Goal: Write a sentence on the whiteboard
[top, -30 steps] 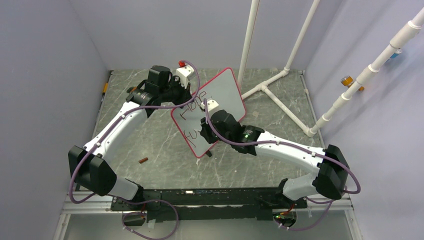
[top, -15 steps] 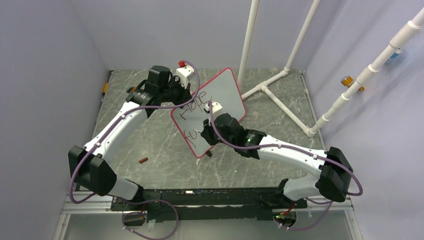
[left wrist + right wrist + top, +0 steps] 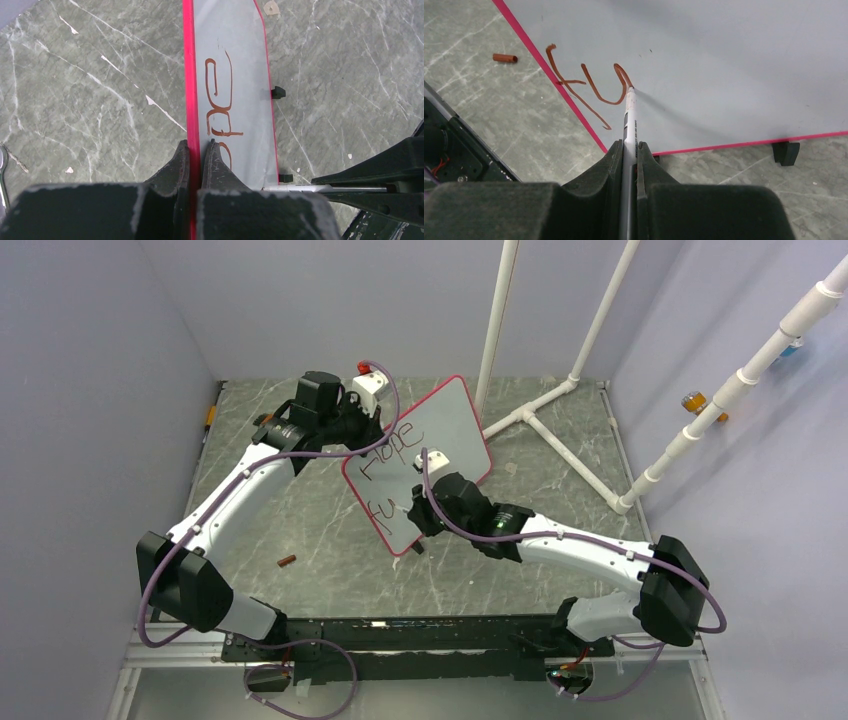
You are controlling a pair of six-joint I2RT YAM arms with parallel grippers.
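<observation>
- Partway through sentence (image 3: 589, 85), at "fu" by whiteboard (image 3: 440, 430)'s lower edge.
- Propping it on the surface (image 3: 300, 530), left fingers (image 3: 176, 167) pinching its frame (image 3: 189, 75).
- Gripping marker (image 3: 629, 120) in right fingers (image 3: 606, 165), tip on whiteboard.
- Next, probably: following letter, light contact.

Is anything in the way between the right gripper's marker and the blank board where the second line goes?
Nothing visible. The marker in the right gripper touches the whiteboard at the end of "fu"; the surface beyond is bare. The left gripper clamps the frame up by "Hope".
</observation>
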